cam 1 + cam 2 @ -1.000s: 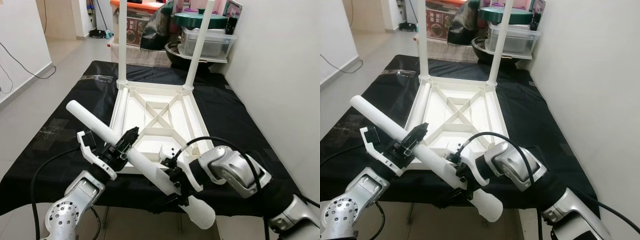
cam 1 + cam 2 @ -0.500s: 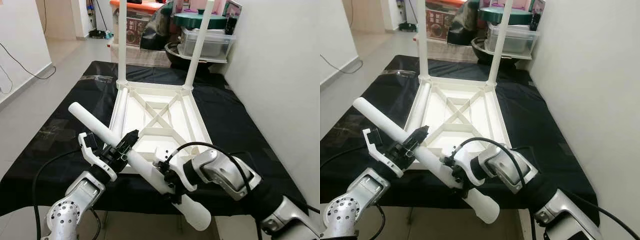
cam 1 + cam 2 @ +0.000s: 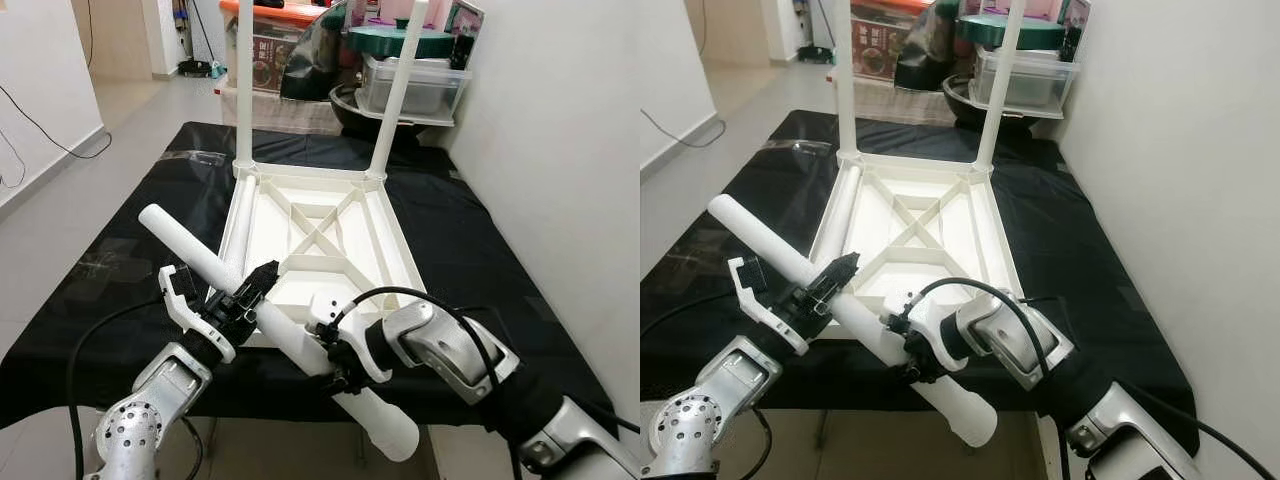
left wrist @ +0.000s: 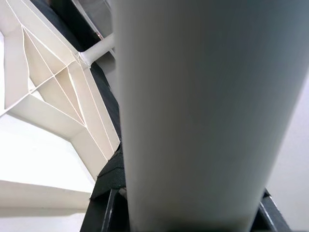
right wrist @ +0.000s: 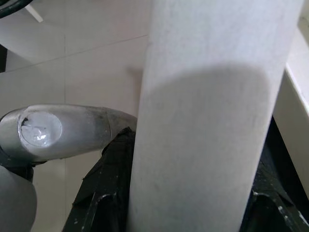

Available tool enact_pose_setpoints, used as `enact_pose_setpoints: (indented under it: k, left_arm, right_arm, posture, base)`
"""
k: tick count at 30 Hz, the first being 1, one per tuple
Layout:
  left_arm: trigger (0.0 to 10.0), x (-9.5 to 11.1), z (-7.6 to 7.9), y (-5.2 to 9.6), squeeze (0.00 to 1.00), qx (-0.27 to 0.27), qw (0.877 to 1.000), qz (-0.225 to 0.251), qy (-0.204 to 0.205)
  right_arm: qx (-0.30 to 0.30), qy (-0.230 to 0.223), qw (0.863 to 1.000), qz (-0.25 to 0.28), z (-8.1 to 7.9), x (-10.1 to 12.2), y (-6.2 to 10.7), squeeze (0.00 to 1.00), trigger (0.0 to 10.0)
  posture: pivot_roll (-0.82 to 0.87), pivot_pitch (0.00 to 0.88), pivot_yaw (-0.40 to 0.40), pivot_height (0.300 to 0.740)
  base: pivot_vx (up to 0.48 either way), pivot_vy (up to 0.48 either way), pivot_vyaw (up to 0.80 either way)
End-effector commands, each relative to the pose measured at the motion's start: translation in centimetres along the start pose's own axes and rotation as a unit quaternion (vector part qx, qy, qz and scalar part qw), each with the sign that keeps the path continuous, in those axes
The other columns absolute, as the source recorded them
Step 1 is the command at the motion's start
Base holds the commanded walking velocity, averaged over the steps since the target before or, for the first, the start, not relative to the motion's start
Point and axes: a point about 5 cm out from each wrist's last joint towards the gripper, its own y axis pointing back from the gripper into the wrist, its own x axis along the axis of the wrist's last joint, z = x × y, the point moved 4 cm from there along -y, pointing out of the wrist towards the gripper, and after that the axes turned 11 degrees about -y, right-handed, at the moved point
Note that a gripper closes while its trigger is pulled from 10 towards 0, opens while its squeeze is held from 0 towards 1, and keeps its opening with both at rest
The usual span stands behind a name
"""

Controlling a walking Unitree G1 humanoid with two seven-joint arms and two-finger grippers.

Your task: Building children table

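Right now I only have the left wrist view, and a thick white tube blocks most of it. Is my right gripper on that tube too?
Observer: Yes. The right gripper is clamped on the same white plastic table leg, nearer its lower end than the left gripper.
Operator: How many legs are already fitted?
Observer: Two upright white legs stand at the far corners of the upturned white tabletop.
Operator: Any spare?
Observer: One loose white leg lies along the tabletop's left edge.
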Motion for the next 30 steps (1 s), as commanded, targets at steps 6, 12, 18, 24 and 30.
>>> enact_pose_setpoints:
  k: [6, 12, 18, 24, 30]
  left_arm:
    - [0.0, -0.3, 1.5, -1.2, 0.00, -0.031, 0.999, 0.002, 0.008]
    - [10.0, 0.6, 1.1, -1.1, 1.00, -0.034, 0.999, 0.013, -0.025]
    - [10.0, 1.6, 1.6, -0.4, 1.00, -0.051, 0.998, 0.035, -0.008]
    - [10.0, 1.7, 2.3, 0.1, 1.00, -0.073, 0.997, 0.033, 0.003]
    - [10.0, 2.5, 2.2, 0.4, 1.00, -0.074, 0.996, 0.051, 0.007]
  right_arm:
    - [0.016, 0.012, 1.000, -0.008, -0.6, -0.7, -0.8, 0.00, 0.0]
    - [0.007, -0.010, 1.000, 0.011, -0.1, -0.7, 0.0, 0.00, 0.0]
    - [-0.013, -0.045, 0.998, 0.046, 1.0, -0.7, 1.2, 0.00, 0.0]
    - [-0.037, -0.066, 0.994, 0.077, 2.4, -0.3, 2.5, 0.00, 0.0]
    - [-0.099, -0.092, 0.983, 0.126, 5.1, 0.4, 5.4, 0.00, 0.0]
  posture:
    - [0.07, 0.000, -0.119, 0.740]
    - [0.07, 0.000, -0.116, 0.740]
    - [0.08, 0.000, -0.117, 0.740]
    - [0.08, 0.000, -0.117, 0.740]
    - [0.07, 0.000, -0.111, 0.740]
  base:
    - [0.000, 0.000, 0.00]
    - [0.000, 0.000, 0.00]
    - [0.000, 0.000, 0.00]
    - [0.000, 0.000, 0.00]
    - [0.000, 0.000, 0.00]
